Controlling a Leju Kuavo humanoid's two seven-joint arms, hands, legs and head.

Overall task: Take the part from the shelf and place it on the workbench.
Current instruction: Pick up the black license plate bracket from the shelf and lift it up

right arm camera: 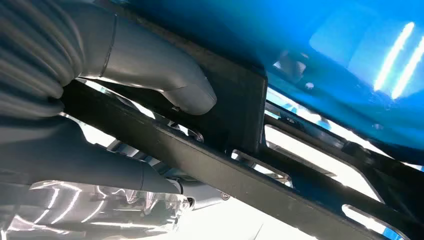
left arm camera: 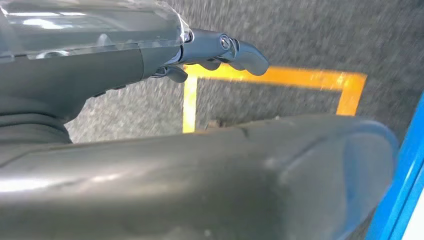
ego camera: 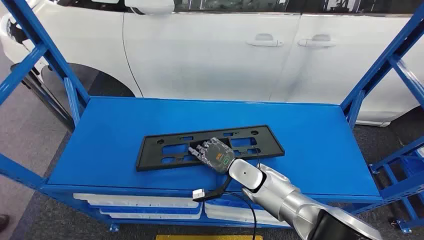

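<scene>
White car (ego camera: 210,50) behind, yellow floor tape (left arm camera: 280,77).

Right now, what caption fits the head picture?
Right hand grips the black part above the blue shelf.

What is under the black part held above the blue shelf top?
The black part is held over the blue shelf top, blue showing through its cutouts. The right hand grips its middle, thumb on one face, fingers through an opening. The surface beneath the hand is covered.

Black slotted part (ego camera: 165,150) held above blue shelf (ego camera: 310,130)
</scene>
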